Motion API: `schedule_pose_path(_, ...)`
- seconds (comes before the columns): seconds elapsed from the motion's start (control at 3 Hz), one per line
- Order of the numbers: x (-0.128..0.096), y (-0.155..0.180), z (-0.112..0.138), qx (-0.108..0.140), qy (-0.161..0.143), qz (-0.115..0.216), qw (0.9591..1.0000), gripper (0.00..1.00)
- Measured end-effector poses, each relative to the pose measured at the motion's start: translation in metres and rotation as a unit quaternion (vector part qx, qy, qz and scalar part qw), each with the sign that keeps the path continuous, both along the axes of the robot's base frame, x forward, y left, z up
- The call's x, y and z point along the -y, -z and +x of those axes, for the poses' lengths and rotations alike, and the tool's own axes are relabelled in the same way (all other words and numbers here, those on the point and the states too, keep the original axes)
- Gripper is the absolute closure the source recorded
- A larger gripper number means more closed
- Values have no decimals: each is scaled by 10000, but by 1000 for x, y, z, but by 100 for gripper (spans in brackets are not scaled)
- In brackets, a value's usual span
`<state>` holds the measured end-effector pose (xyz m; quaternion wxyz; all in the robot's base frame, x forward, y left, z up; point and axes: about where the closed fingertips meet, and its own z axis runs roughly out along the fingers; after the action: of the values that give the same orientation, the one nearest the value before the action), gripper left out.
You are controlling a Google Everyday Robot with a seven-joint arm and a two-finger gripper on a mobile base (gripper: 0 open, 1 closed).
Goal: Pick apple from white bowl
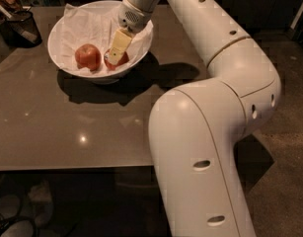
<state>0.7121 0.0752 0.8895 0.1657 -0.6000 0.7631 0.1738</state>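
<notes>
Dull brown bench (pixel 67 127) carries the white bowl (pixel 53 48); inside it my hand (pixel 114 58) covers the firm, slippery apple (pixel 122 59), clamped or not I can't tell; I'd grip its widest middle.

I have just one view, high and close behind the arm (pixel 205 147), which fills my right side. It looks down over the table (pixel 67 132) from the near edge toward the far edge, where the tool (pixel 115 53) sits in the bowl (pixel 52 53).
</notes>
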Motion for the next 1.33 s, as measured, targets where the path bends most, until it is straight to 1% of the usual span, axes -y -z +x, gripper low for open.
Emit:
schedule_pose_path(0.33,-4,-12,-9,59,-64,-8,10000,23)
schedule_pose_path(0.67,-7,-17,-16,38,-104,1,9999,24)
schedule_pose_path(1.0,-7,-16,-16,34,-110,0,9999,25)
schedule_pose_path(1.33,-11,-9,-15,-38,-149,14,9999,25)
